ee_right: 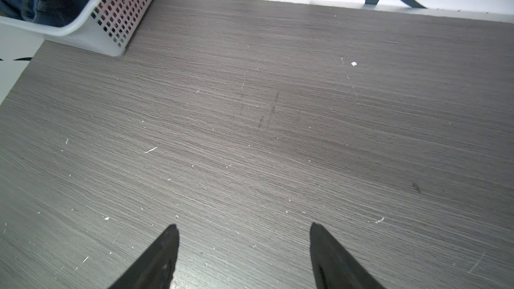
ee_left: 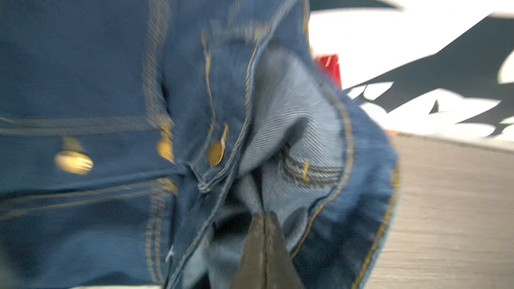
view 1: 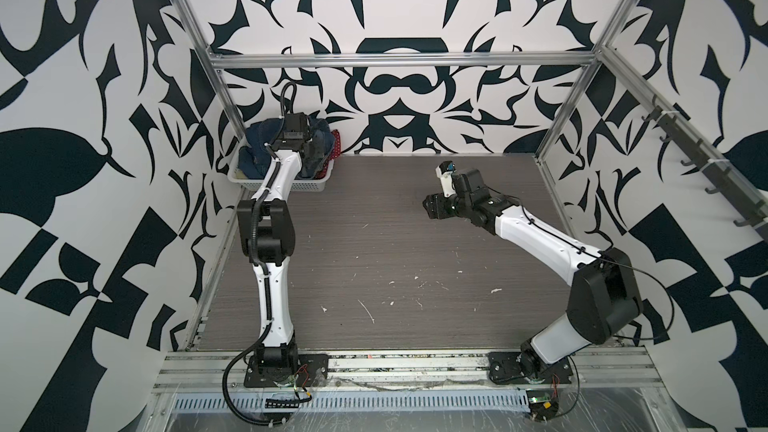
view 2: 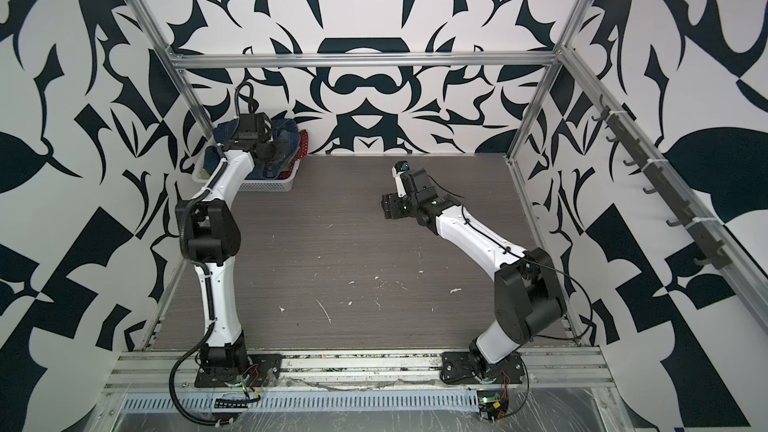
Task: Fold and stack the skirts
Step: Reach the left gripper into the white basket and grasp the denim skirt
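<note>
A dark blue denim skirt (view 1: 257, 139) (view 2: 291, 135) with brass buttons lies heaped in a white perforated basket (view 1: 307, 187) at the back left. A red skirt with white dots (view 1: 336, 145) (view 2: 304, 144) peeks out at the basket's right end. My left gripper (view 1: 313, 150) reaches down into the heap. In the left wrist view its fingers (ee_left: 264, 216) are pressed together, with a fold of the denim skirt (ee_left: 83, 65) bunched at their tips. My right gripper (view 1: 429, 204) (ee_right: 243, 226) hangs open over bare table, right of centre, holding nothing.
The basket (ee_right: 97, 29) stands against the back wall, in the table's (view 1: 374, 263) left corner. Aluminium frame posts (view 1: 226, 89) rise at the back corners. A rail with hooks (view 1: 706, 176) runs along the right wall.
</note>
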Tool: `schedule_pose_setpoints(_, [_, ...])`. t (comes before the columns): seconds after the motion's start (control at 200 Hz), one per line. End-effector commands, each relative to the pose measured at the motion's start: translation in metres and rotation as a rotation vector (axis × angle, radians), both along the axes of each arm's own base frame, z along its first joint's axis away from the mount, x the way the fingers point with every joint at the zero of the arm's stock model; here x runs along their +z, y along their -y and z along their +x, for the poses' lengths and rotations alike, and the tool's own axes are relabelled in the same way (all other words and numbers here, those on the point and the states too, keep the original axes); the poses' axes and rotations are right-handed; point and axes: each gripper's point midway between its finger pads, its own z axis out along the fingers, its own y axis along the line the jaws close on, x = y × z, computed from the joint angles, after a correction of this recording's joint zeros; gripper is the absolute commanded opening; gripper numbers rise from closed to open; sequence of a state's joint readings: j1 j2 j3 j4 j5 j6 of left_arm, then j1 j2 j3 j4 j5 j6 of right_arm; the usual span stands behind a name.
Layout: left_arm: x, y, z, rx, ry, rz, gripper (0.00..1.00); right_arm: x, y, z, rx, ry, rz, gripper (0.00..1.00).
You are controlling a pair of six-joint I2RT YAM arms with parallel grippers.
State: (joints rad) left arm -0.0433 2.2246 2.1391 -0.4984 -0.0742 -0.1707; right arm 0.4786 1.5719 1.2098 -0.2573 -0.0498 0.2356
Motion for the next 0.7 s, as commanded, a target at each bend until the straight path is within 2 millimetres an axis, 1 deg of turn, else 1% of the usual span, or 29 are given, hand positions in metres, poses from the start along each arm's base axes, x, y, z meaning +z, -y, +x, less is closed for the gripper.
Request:
schedule_pose_setpoints(0.0, [0.104,-0.012,-0.009,0.026,0.193,0.05,0.0,0.035,-0.008,0.005,0.029,0.092,0.042,0.77])
schedule_pose_setpoints(0.09, [0.137,-0.012,-0.019,0.021,0.255,0.063,0.0,0.042,-0.009,0.004,0.036,0.137,0.067,0.77])
schedule_pose_setpoints(0.135, [0.158,-0.013,-0.022,0.022,0.308,0.068,0.0,0.045,-0.01,0.004,0.027,0.157,0.096,0.77])
schedule_pose_setpoints(0.18, [0.191,-0.016,-0.029,0.029,0.358,0.085,0.0,0.048,-0.01,0.005,0.027,0.188,0.116,0.77])
schedule_pose_setpoints(0.205, [0.213,-0.017,-0.035,0.035,0.39,0.086,0.0,0.052,-0.011,0.007,0.028,0.214,0.127,0.77])
schedule_pose_setpoints(0.215, [0.227,-0.017,-0.039,0.038,0.416,0.083,0.0,0.053,-0.011,0.007,0.029,0.22,0.129,0.77])
schedule_pose_setpoints(0.225, [0.235,-0.017,-0.042,0.039,0.426,0.081,0.0,0.055,-0.012,0.008,0.029,0.226,0.131,0.77])
schedule_pose_setpoints(0.24, [0.253,-0.015,-0.048,0.037,0.46,0.074,0.0,0.057,-0.012,0.009,0.029,0.231,0.134,0.77])
schedule_pose_setpoints(0.28, [0.287,-0.008,-0.063,0.019,0.532,0.059,0.0,0.066,-0.013,0.011,0.033,0.245,0.133,0.77])
schedule_pose_setpoints(0.3, [0.301,-0.003,-0.07,0.006,0.567,0.049,0.0,0.068,-0.014,0.012,0.036,0.248,0.127,0.76])
schedule_pose_setpoints(0.36, [0.326,0.015,-0.089,-0.037,0.64,0.009,0.0,0.076,-0.016,0.013,0.051,0.245,0.119,0.76])
schedule_pose_setpoints(0.38, [0.329,0.023,-0.094,-0.059,0.659,-0.001,0.0,0.078,-0.017,0.013,0.059,0.242,0.123,0.76])
schedule_pose_setpoints(0.42, [0.328,0.035,-0.102,-0.093,0.666,-0.007,0.0,0.078,-0.02,0.011,0.076,0.236,0.133,0.76])
schedule_pose_setpoints(0.44, [0.322,0.039,-0.105,-0.1,0.654,-0.005,0.0,0.077,-0.022,0.01,0.083,0.238,0.138,0.76])
schedule_pose_setpoints(0.445, [0.32,0.042,-0.105,-0.105,0.649,-0.007,0.04,0.077,-0.022,0.011,0.083,0.241,0.14,0.76])
schedule_pose_setpoints(0.45, [0.32,0.042,-0.107,-0.106,0.649,-0.006,0.04,0.076,-0.022,0.01,0.085,0.242,0.141,0.76])
schedule_pose_setpoints(0.455, [0.317,0.043,-0.106,-0.109,0.642,-0.006,0.08,0.076,-0.022,0.01,0.087,0.244,0.144,0.76])
schedule_pose_setpoints(0.46, [0.316,0.044,-0.107,-0.11,0.638,-0.006,0.16,0.076,-0.023,0.01,0.087,0.246,0.147,0.76])
schedule_pose_setpoints(0.465, [0.313,0.045,-0.107,-0.113,0.63,-0.007,0.16,0.076,-0.023,0.01,0.087,0.246,0.15,0.76])
schedule_pose_setpoints(0.485, [0.303,0.048,-0.107,-0.123,0.603,-0.012,0.37,0.076,-0.023,0.01,0.081,0.244,0.157,0.76])
schedule_pose_setpoints(0.495, [0.298,0.05,-0.107,-0.13,0.587,-0.015,0.5,0.076,-0.021,0.01,0.072,0.24,0.157,0.76])
schedule_pose_setpoints(0.505, [0.293,0.051,-0.107,-0.135,0.569,-0.019,0.56,0.075,-0.02,0.01,0.062,0.235,0.157,0.76])
schedule_pose_setpoints(0.52, [0.284,0.053,-0.108,-0.144,0.537,-0.025,0.58,0.074,-0.018,0.009,0.051,0.228,0.156,0.76])
schedule_pose_setpoints(0.55, [0.265,0.053,-0.108,-0.148,0.465,-0.018,0.52,0.072,-0.014,0.008,0.036,0.23,0.151,0.76])
schedule_pose_setpoints(0.58, [0.246,0.05,-0.108,-0.141,0.391,0.008,0.53,0.072,-0.012,0.006,0.038,0.238,0.146,0.76])
schedule_pose_setpoints(0.605, [0.228,0.045,-0.107,-0.12,0.335,0.037,0.64,0.072,-0.012,0.004,0.042,0.243,0.145,0.76])
schedule_pose_setpoints(0.645, [0.2,0.035,-0.104,-0.074,0.27,0.077,0.91,0.071,-0.009,-0.001,0.046,0.245,0.142,0.77])
schedule_pose_setpoints(0.66, [0.19,0.032,-0.103,-0.061,0.251,0.09,0.94,0.071,-0.009,-0.003,0.05,0.248,0.14,0.77])
schedule_pose_setpoints(0.695, [0.165,0.024,-0.101,-0.027,0.215,0.128,0.96,0.068,-0.009,-0.008,0.071,0.251,0.135,0.78])
